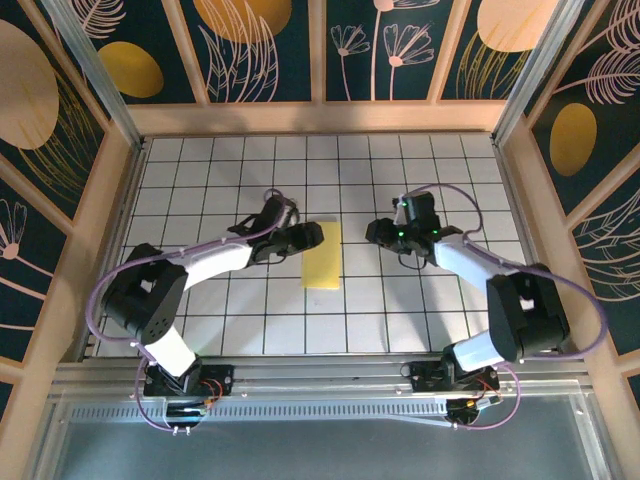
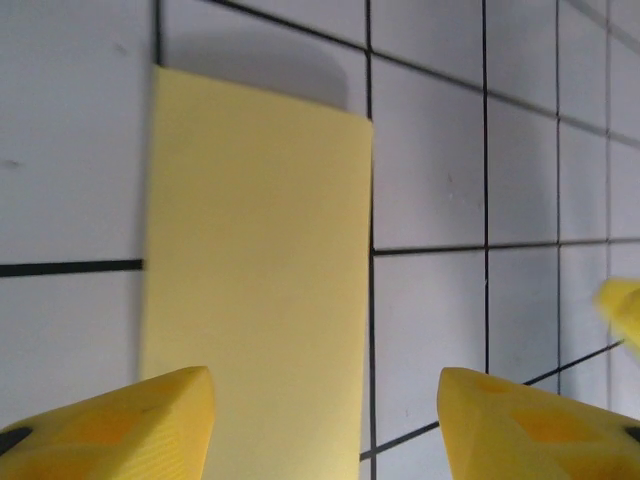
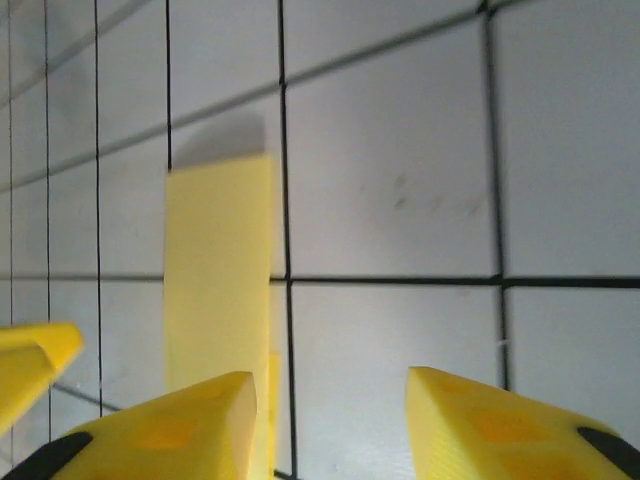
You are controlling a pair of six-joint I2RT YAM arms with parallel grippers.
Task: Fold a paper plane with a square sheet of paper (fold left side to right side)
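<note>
The yellow sheet of paper (image 1: 323, 255) lies flat on the white grid table (image 1: 250, 310) as a narrow rectangle, about one tile wide and two tiles long. My left gripper (image 1: 312, 236) is at the paper's upper left edge. In the left wrist view the left gripper (image 2: 325, 388) is open and holds nothing, and the paper (image 2: 255, 270) lies below and ahead of its left finger. My right gripper (image 1: 375, 232) hovers about one tile to the right of the sheet. In the right wrist view the right gripper (image 3: 330, 388) is open and empty, with the paper (image 3: 218, 270) beyond its left finger.
Wooden-framed wall panels (image 1: 250, 45) painted with golden ovals enclose the table at the back and sides. A metal rail (image 1: 320, 375) carrying both arm bases runs along the near edge. Bare tiles lie in front of the paper and behind it.
</note>
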